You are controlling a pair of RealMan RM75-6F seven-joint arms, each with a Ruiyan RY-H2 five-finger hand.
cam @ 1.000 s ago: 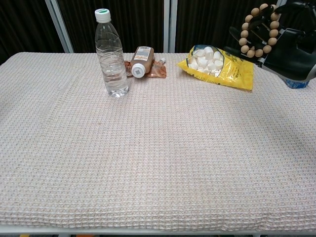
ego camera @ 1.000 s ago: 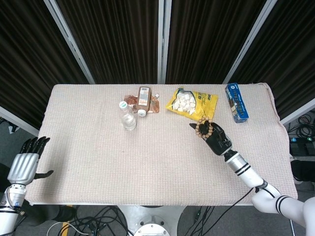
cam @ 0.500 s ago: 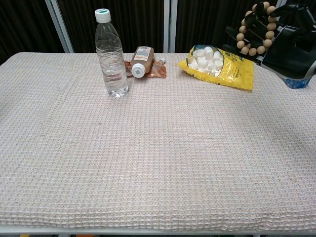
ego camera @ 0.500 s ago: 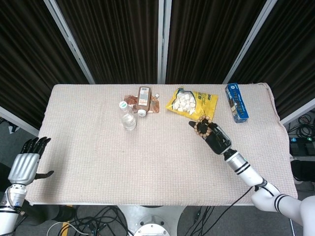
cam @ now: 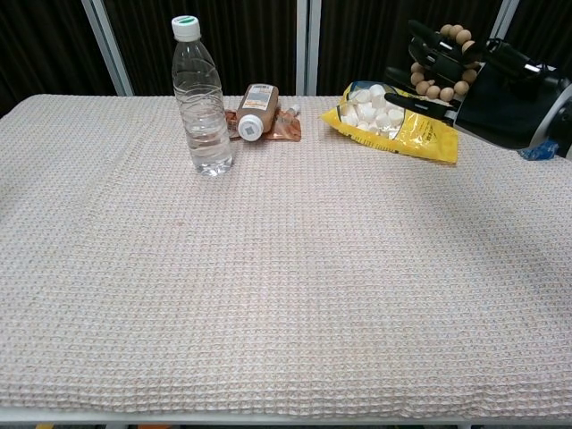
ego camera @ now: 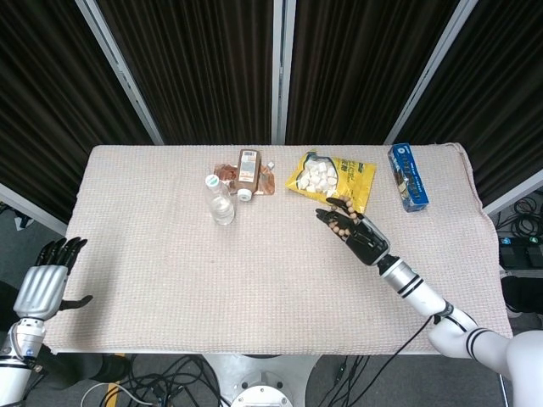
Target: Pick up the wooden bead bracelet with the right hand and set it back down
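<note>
My black right hand (ego camera: 356,235) (cam: 487,85) hangs above the cloth just in front of the yellow snack bag. It holds the wooden bead bracelet (ego camera: 340,219) (cam: 440,63), a ring of light tan beads looped around its fingers and lifted off the table. The fingers point toward the table's middle. My silver left hand (ego camera: 44,283) stays off the table's left edge, fingers apart and holding nothing; the chest view does not show it.
A yellow snack bag (ego camera: 331,178) (cam: 398,121) lies right behind the right hand. A clear water bottle (ego camera: 220,202) (cam: 203,98) stands left of centre, with a brown bottle and pouch (ego camera: 248,172) (cam: 259,114) behind it. A blue box (ego camera: 408,176) lies at the far right.
The right hand has moved left and slightly nearer with the bracelet, and has turned so the bracelet lies flatter. The left hand has not moved.
</note>
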